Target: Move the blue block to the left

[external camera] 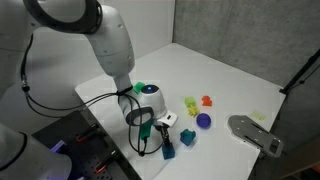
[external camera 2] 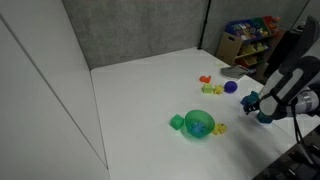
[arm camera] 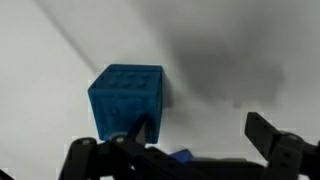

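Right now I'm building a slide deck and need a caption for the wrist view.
Open gripper poised close to the blue block on the white table.

The blue block [arm camera: 127, 98] is a small mid-blue cube. In the wrist view its faces carry a regular grid of shallow dimples. It rests flat and upright on the white worktop [external camera: 225, 70], one corner edge turned to the camera, with a soft shadow on one side. One finger of the wide-spread gripper [arm camera: 200, 138] crosses in front of its lower corner, so the block sits off to that side rather than centred between the fingers. In an exterior view the block [external camera: 168, 153] lies close to the worktop edge on the robot's side, directly under the gripper.
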`<state>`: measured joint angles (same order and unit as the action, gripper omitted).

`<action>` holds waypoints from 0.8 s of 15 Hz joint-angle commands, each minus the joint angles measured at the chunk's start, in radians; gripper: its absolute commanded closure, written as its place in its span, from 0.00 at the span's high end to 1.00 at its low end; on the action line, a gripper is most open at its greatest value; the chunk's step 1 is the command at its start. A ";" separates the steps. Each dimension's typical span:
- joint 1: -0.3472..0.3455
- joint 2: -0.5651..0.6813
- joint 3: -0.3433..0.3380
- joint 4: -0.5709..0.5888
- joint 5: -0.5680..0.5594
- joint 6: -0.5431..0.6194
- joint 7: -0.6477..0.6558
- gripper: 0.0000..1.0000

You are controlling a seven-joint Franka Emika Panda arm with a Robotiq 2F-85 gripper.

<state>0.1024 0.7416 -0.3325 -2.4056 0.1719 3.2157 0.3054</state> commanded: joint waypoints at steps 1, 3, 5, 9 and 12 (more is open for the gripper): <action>0.024 0.028 -0.001 0.006 0.021 0.020 -0.027 1.00; 0.035 0.031 0.000 0.007 0.023 0.026 -0.028 1.00; 0.045 0.030 0.004 0.005 0.023 0.026 -0.029 1.00; 0.065 0.032 0.013 0.002 0.022 0.026 -0.029 1.00; 0.076 0.040 0.025 0.002 0.022 0.023 -0.028 1.00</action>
<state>0.1706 0.7667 -0.3181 -2.4054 0.1718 3.2322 0.3027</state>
